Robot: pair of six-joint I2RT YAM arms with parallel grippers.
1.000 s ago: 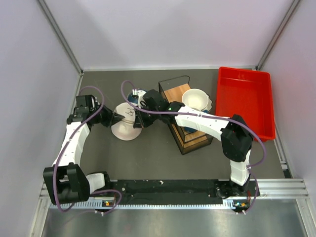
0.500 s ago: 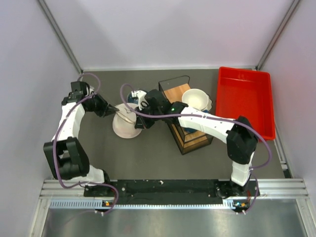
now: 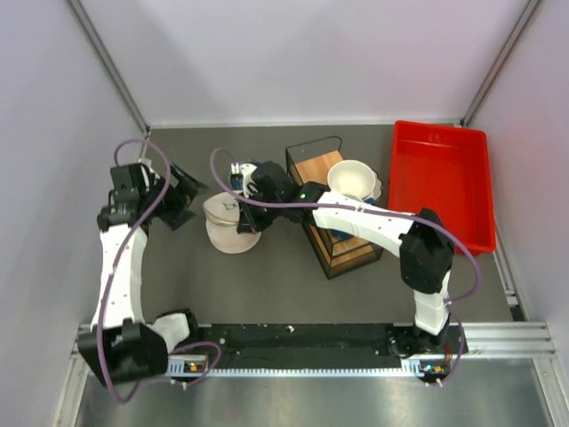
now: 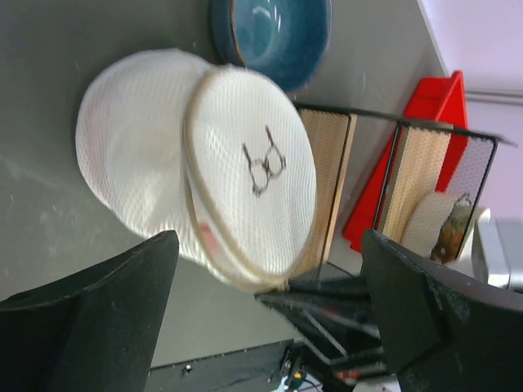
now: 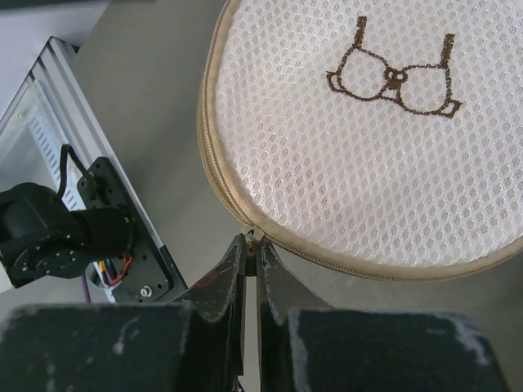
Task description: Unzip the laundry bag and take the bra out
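**While the right tool pinches the zip, the left one waits wide**

Because the zip has to run around the rim before anything can come out, I have the right tool [image 5: 252, 245] closed to a sliver at the tan seam of the laundry bag [image 5: 368, 147]. That is at the lower middle of the right wrist view. A small pale tab [image 5: 254, 233] sits right at the fingertips. I judge it to be the zip pull, pinched by the tool, though it is too small to be sure. The round end with the bra drawing [image 5: 394, 80] faces this camera, so the seam is in plain sight from this side.

In the overhead view the bag sits on the table [image 3: 267, 285] left of centre, with the wire rack [image 3: 342, 253] to its right. The left tool [image 4: 270, 238] is spread wide and well apart from the bag, at the left of that frame. Its own camera shows the bag in the gap between its two fingers, touching neither, with a blue bowl [image 4: 270, 33] just beyond at the top. My guess is that it stands ready to brace the bag, since light mesh would slide when the pull drags.

The bra itself I cannot make out. A faint pink streak [image 4: 206, 239] at the seam in the left wrist view may be it, so I take it to be inside. How far the zip is open, I cannot tell.
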